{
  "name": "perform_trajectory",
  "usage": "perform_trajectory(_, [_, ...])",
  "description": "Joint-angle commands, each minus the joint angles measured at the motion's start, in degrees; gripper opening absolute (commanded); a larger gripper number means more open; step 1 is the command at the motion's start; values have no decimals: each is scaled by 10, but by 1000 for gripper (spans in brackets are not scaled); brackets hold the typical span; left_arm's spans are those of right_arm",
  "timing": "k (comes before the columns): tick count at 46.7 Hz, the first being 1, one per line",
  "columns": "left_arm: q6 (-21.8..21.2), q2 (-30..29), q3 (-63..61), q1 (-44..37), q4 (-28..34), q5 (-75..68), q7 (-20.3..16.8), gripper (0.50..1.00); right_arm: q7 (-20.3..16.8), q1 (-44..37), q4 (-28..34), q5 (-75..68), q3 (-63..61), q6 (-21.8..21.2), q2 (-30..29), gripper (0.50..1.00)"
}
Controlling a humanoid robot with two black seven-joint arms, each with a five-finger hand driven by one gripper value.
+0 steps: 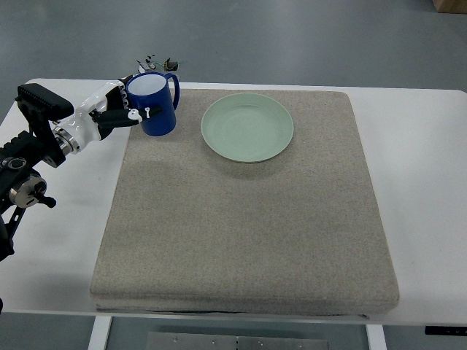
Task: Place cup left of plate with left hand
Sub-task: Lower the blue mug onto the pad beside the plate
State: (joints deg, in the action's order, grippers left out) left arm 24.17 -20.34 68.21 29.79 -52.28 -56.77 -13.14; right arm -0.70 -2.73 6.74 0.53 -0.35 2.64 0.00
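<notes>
Your left hand (125, 109) gripped the blue cup (154, 103) — fingers wrapped round it — above the mat (241, 219), just left of the green plate (247, 127).

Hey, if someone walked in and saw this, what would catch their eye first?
Probably the blue cup at the mat's far left corner, with the left robot hand wrapped around it. Next, the pale green plate just to its right on the grey mat.

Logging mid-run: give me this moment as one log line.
left hand: shut on blue cup | cup: upright above mat, left of green plate, apart | right: not in view
</notes>
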Motion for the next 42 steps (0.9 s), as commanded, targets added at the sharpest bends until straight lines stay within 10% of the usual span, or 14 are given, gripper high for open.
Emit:
perform_trajectory(1, [0, 1, 0, -2, 17, 2, -9, 500, 0, 0, 0, 0, 0, 0, 0, 934])
perform_trajectory(17, [2, 6, -18, -4, 51, 1, -36, 523, 0, 0, -1, 0, 0, 0, 0, 934])
perform_trajectory(42, [0, 7, -47, -4, 58, -4, -36, 851, 0, 0, -1, 0, 0, 0, 0, 934])
